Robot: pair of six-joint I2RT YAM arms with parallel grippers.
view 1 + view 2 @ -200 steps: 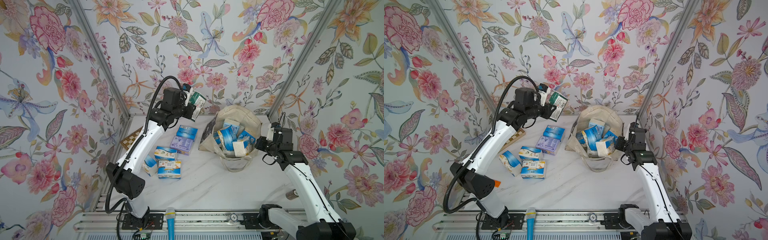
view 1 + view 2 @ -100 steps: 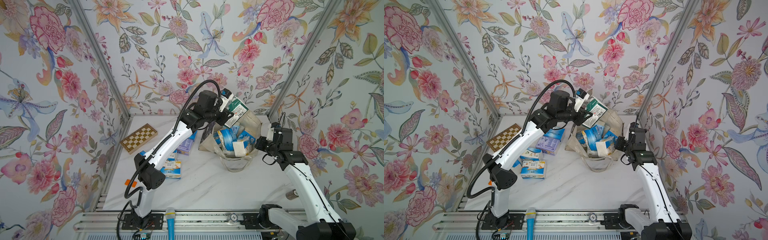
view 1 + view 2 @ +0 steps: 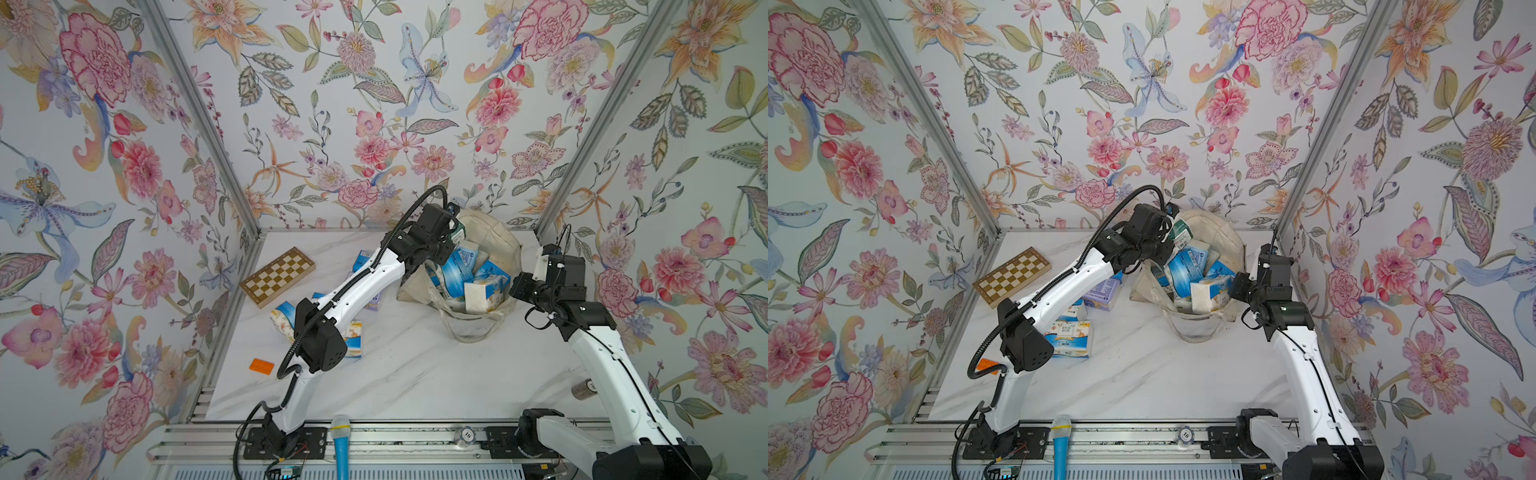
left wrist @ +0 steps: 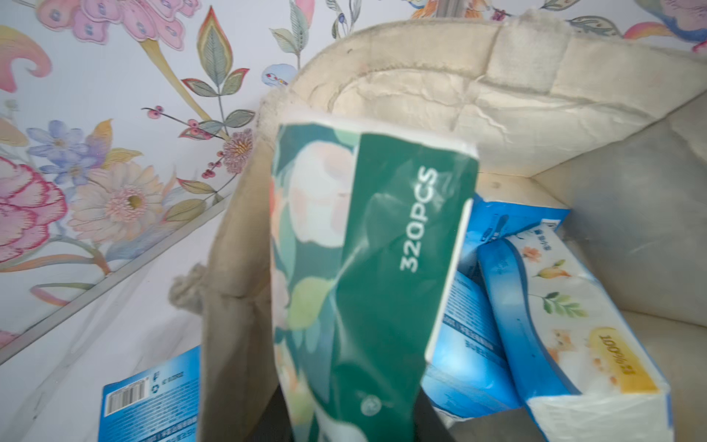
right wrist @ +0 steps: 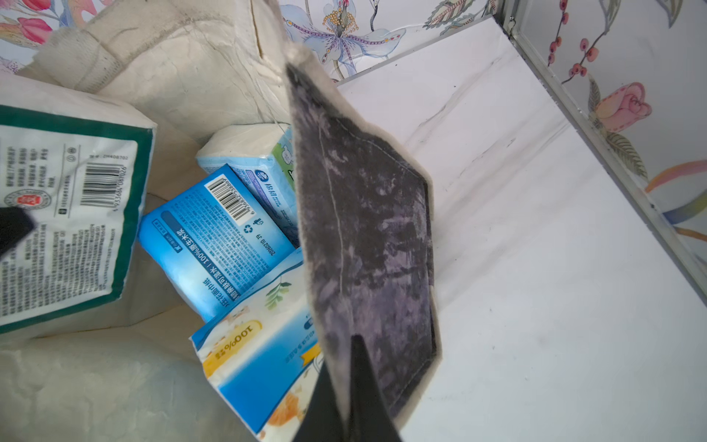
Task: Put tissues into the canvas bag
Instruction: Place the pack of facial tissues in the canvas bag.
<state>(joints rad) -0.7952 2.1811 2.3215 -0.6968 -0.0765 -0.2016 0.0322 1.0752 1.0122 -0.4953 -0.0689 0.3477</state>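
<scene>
Nearest, several tissues [image 3: 1069, 338] are found loose on the worktop [image 3: 415, 374]. Beyond, the canvas bag [image 3: 494, 232] is held open by the right hand [image 5: 346, 386], clamped on its printed wall, so that the green-white pack [image 4: 367, 268], gripped above the mouth by the left hand [image 3: 451, 232], can be dropped in.

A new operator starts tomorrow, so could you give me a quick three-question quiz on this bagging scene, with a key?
1. Which pack do the jaws of the left gripper hold? A) lavender pack B) green-white pack C) plain white pack
2. True or false: the jaws of the right gripper are shut on the wall of the canvas bag.
3. Which wooden thing lies on the table?
Key: 1 B; 2 true; 3 the chessboard.
</scene>
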